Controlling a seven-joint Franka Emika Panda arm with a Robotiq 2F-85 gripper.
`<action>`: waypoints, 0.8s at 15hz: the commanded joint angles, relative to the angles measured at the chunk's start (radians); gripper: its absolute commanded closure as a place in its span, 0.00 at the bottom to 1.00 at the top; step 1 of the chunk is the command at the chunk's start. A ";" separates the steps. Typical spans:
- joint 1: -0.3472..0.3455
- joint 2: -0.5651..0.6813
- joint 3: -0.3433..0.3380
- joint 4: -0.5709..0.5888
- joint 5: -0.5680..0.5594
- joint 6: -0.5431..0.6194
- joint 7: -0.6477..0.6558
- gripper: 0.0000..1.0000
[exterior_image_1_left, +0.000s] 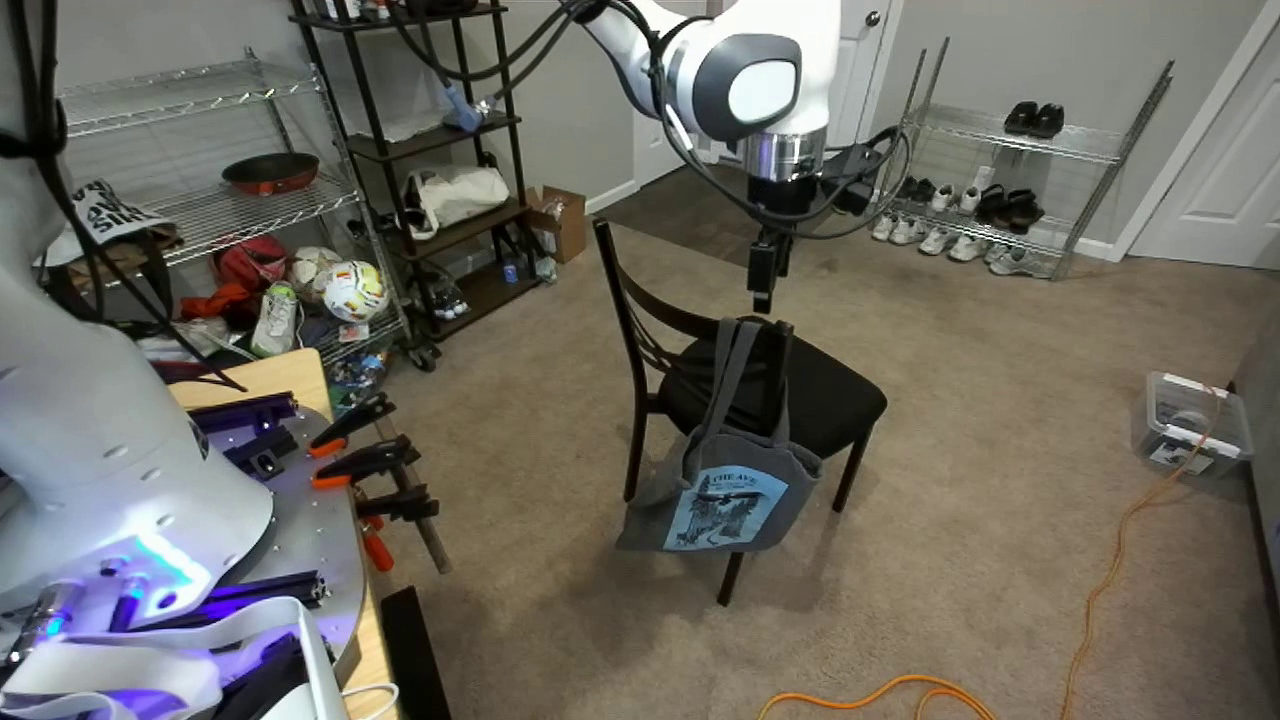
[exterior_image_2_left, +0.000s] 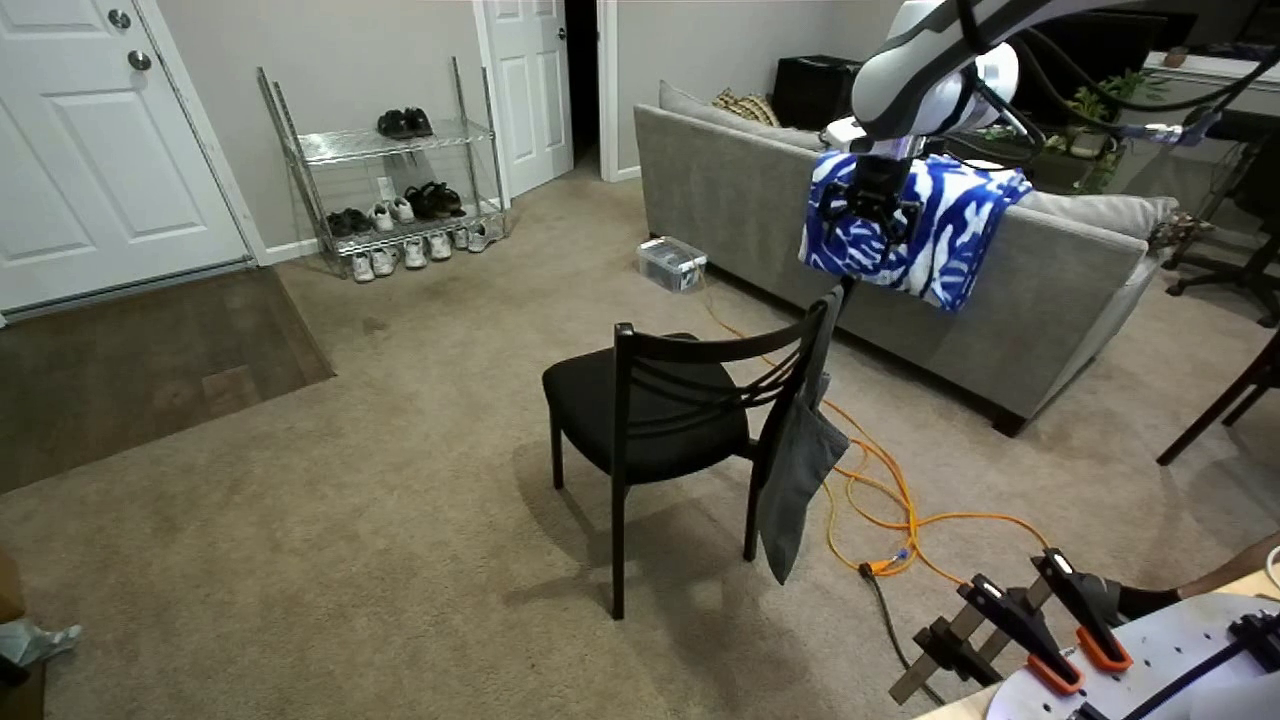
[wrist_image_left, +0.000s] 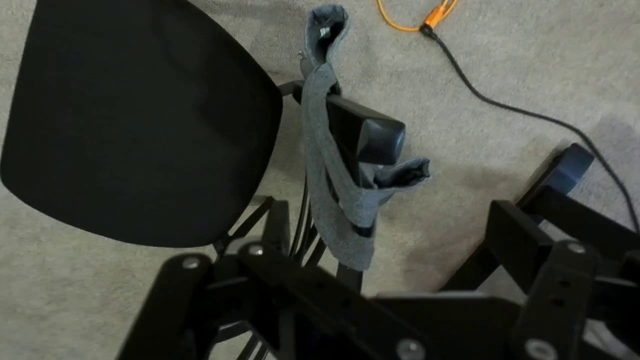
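Wrist view shows the hand (wrist_image_left: 393, 217) spread wide, its fingers (wrist_image_left: 276, 227) well apart along the near side. Between them and farther off is the black post (wrist_image_left: 382, 142) of the chair (wrist_image_left: 140, 125), which takes up the far left. Gray straps (wrist_image_left: 318, 130) run along the post's left side; they belong to the bag (exterior_image_1_left: 738, 450), which hangs from the chair in both exterior views, with a blue print (exterior_image_1_left: 725, 510) on its near side in an exterior view. The arm (exterior_image_2_left: 890, 90) holds the hand pointing down near the post, above it and apart from it. On the carpet (wrist_image_left: 560, 65) at the far right of the wrist view, an orange cord (wrist_image_left: 436, 16) joins a black cord (wrist_image_left: 530, 113).

In an exterior view, clamps (exterior_image_1_left: 365, 460) line the edge of the bench (exterior_image_1_left: 300, 375) at the near left, and a pan (exterior_image_1_left: 270, 175) sits on the wire shelf (exterior_image_1_left: 180, 98) at the far left, a ball (exterior_image_1_left: 355, 290) lower down. In an exterior view, a patterned blanket (exterior_image_2_left: 965, 215) drapes over the sofa (exterior_image_2_left: 720, 180) at the far right, behind the hand, with a clear bin (exterior_image_2_left: 670, 265) near its left end. Shoes (exterior_image_2_left: 432, 200) stand on the rack (exterior_image_2_left: 350, 150) at the far left.
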 joint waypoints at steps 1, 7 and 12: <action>-0.024 0.003 0.025 -0.017 0.080 0.057 0.062 0.00; -0.016 0.014 0.018 0.001 0.044 0.023 0.064 0.00; -0.020 0.015 0.021 -0.006 0.059 0.057 0.075 0.00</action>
